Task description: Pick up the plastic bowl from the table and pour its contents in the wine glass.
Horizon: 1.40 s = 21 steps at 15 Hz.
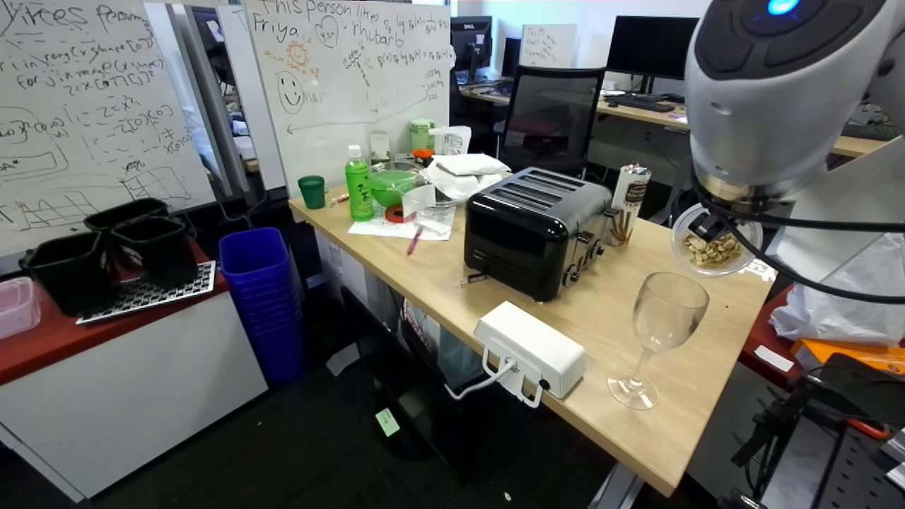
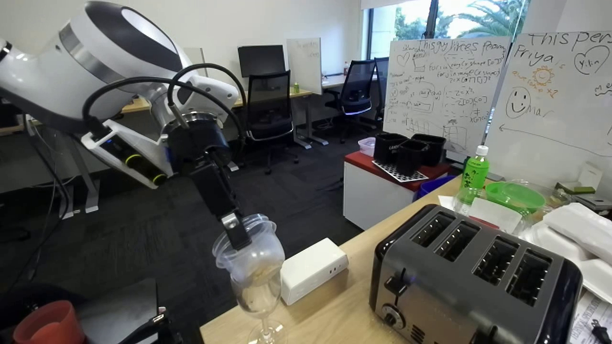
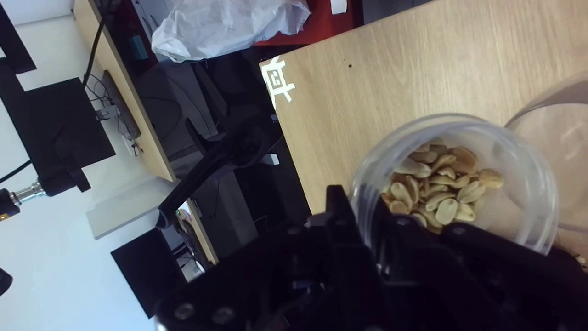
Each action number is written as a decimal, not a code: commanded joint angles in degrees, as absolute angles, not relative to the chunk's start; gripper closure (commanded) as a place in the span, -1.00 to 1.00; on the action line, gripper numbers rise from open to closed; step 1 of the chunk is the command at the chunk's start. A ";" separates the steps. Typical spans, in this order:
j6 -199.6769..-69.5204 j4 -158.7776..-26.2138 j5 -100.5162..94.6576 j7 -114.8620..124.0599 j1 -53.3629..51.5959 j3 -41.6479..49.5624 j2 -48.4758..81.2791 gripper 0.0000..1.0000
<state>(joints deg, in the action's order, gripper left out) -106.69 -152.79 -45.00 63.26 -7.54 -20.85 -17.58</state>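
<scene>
My gripper (image 3: 361,204) is shut on the near rim wall of the clear plastic bowl (image 3: 535,188), one finger inside and one outside. Peanuts (image 3: 441,184) lie in the bowl, heaped toward the gripper side. In both exterior views the bowl (image 1: 680,242) is held tilted above the table (image 1: 679,431). The clear wine glass (image 1: 668,311) stands upright near the table's end. In the wrist view, the bowl overlaps the edge of the glass (image 3: 562,156). Another exterior angle has the bowl (image 2: 260,246) overlapping the upper cup of the glass (image 2: 258,298); whether they touch I cannot tell.
A white box (image 1: 534,346) with a cable sits at the table edge near the glass. The black toaster (image 1: 537,233) occupies the middle, with a packet behind it. A green bottle (image 1: 359,187) and a green bowl (image 1: 389,187) stand at the far end.
</scene>
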 commanded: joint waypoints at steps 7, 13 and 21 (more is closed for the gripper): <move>-106.07 -152.44 -45.23 63.67 -10.28 -18.57 -16.71 0.77; -105.00 -152.17 -45.46 64.60 -10.38 -19.12 -15.83 0.94; -102.18 -150.93 -46.04 69.51 -12.78 -20.00 -10.07 0.94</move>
<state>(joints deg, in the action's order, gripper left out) -104.86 -152.57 -45.02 67.20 -11.88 -20.09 -12.44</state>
